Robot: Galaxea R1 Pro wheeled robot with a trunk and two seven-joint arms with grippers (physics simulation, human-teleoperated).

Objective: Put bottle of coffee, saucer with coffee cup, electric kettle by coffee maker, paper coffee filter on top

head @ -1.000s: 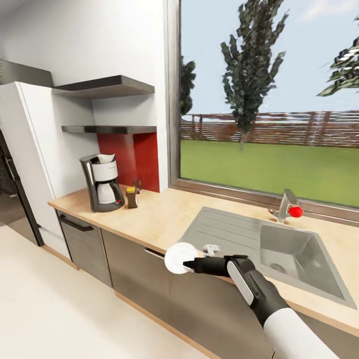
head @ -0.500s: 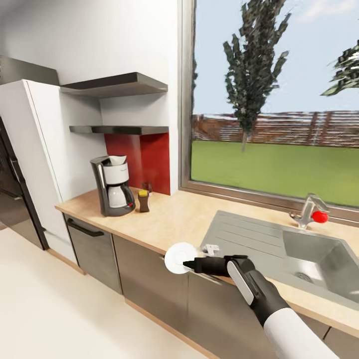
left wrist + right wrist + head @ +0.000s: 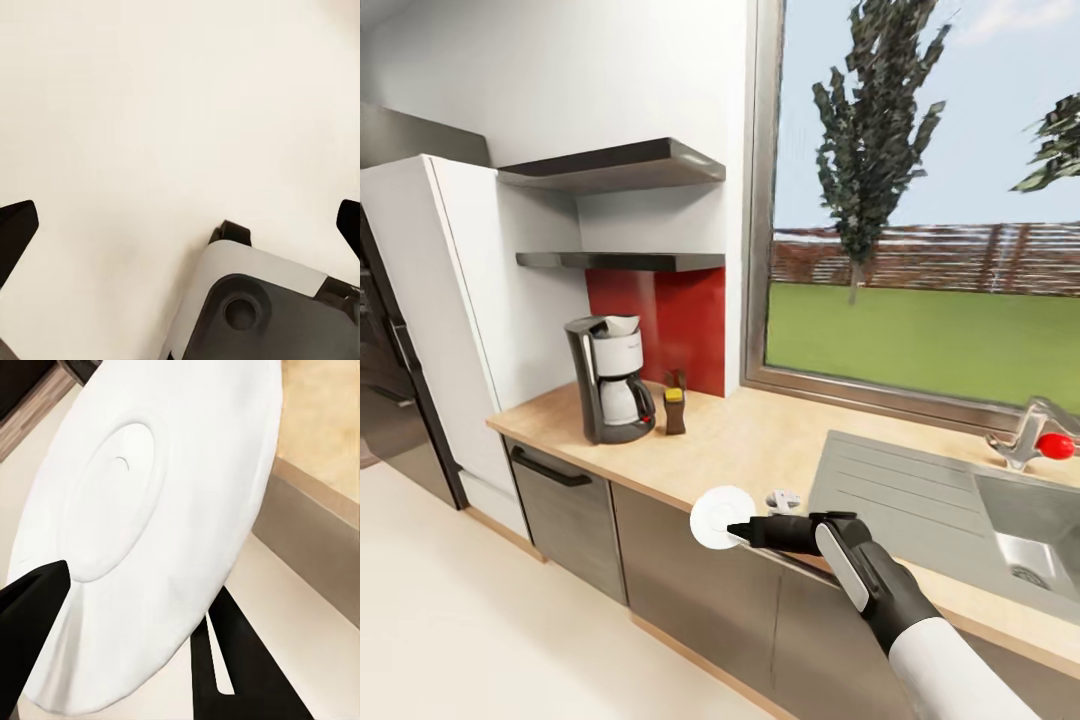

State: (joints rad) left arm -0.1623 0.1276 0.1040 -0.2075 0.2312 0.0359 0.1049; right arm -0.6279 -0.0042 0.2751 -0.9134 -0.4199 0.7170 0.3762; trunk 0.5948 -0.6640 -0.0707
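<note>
One saucer [image 3: 722,517], lower centre of frame, pinched at its rim by right gripper [image 3: 741,531] ahead of the countertop [image 3: 760,440] edge. Left gripper [image 3: 180,225] spread wide, empty. Coffee maker [image 3: 610,378] at centre left. Risk: thin rim grip slipping, or saucer clipping counter edge.

A home kitchen, rendered in simulation. A long wooden countertop [image 3: 760,450] runs over grey cabinet fronts [image 3: 690,570], with a steel sink [image 3: 1020,520] and its tap [image 3: 1030,440] set in beyond and to the right of the right pincer [image 3: 738,532]. Ahead and left of that pincer stand a coffee maker [image 3: 612,378] and a small bottle [image 3: 674,410] against a red backsplash [image 3: 680,325], beneath two dark wall shelves [image 3: 620,210]. A tall white fridge-like cabinet [image 3: 430,320] stands further left. A wide window [image 3: 930,250] shows lawn, fence and trees.
</note>
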